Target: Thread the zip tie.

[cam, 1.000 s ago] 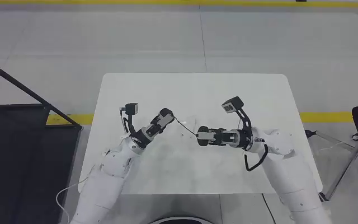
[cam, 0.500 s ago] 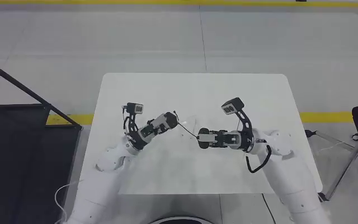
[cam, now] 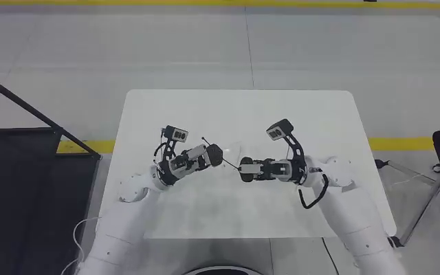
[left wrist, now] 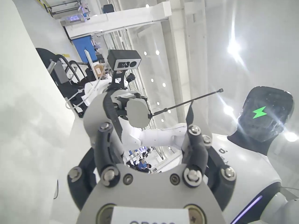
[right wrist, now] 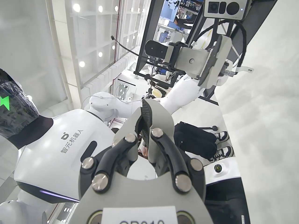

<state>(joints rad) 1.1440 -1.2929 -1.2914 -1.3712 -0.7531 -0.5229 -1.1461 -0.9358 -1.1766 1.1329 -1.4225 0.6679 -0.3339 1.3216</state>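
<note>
A thin black zip tie [cam: 223, 159] hangs in the air above the middle of the white table [cam: 275, 117], stretched between my two grippers. My right gripper [cam: 242, 168] is shut on one end of it; in the left wrist view the tie [left wrist: 186, 103] runs out of that gripper [left wrist: 149, 117] to its small head [left wrist: 220, 90]. My left gripper [cam: 214, 152] stands open, and the tie crosses right at the tip of one of its fingers [left wrist: 190, 115]. The head end [right wrist: 112, 37] sticks out past the left gripper [right wrist: 149, 50].
Both arms meet over the table's centre, well above its surface. A black frame and dark mat [cam: 34, 179] stand off the table's left edge. A yellow floor line [cam: 402, 143] runs behind the table.
My left gripper has moved right along the tie, closer to the right gripper, so the head end now pokes out behind it. The right gripper has shifted slightly left.
</note>
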